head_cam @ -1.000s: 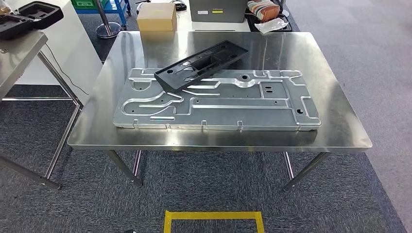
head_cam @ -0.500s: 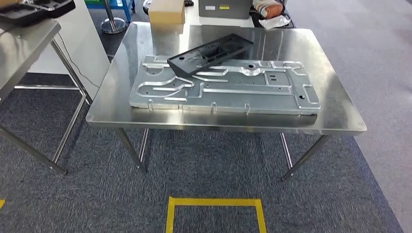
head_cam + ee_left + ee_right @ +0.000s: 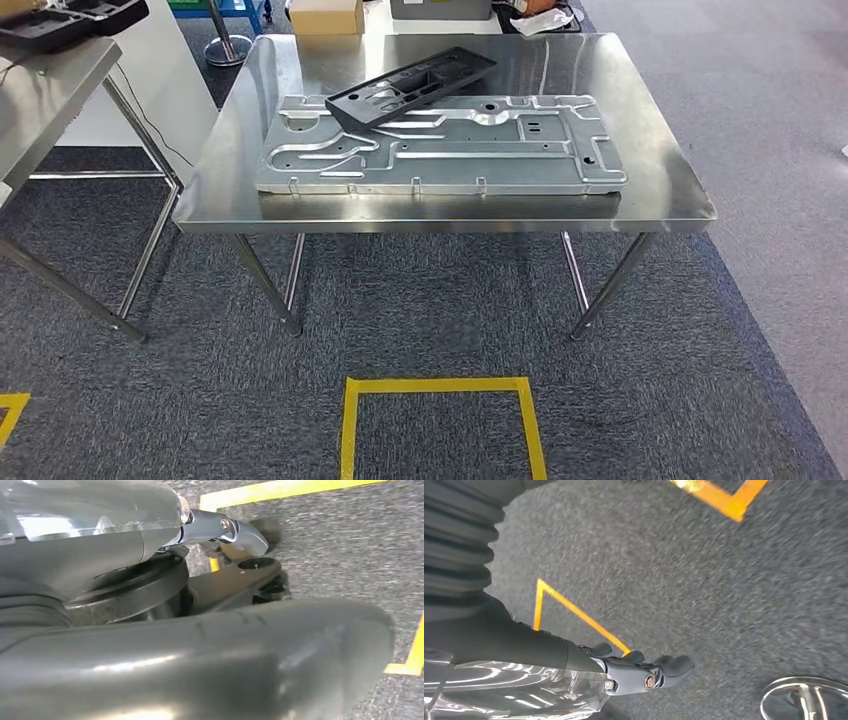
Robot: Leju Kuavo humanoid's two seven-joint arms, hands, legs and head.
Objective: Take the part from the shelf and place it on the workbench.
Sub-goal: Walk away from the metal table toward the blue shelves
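Head view: a steel surface carries a large stamped metal plate. A black plastic part lies slantwise across the plate's far edge, resting on it. Another black part sits on the neighbouring shelf, well to the left of the plate. It looks light, stiff and hollowed, best taken by its long rims.

Left wrist view: the left hand hangs over carpet; how far open it is, I cannot tell.

Right wrist view: the right hand hangs with fingers loosely extended, holding nothing.
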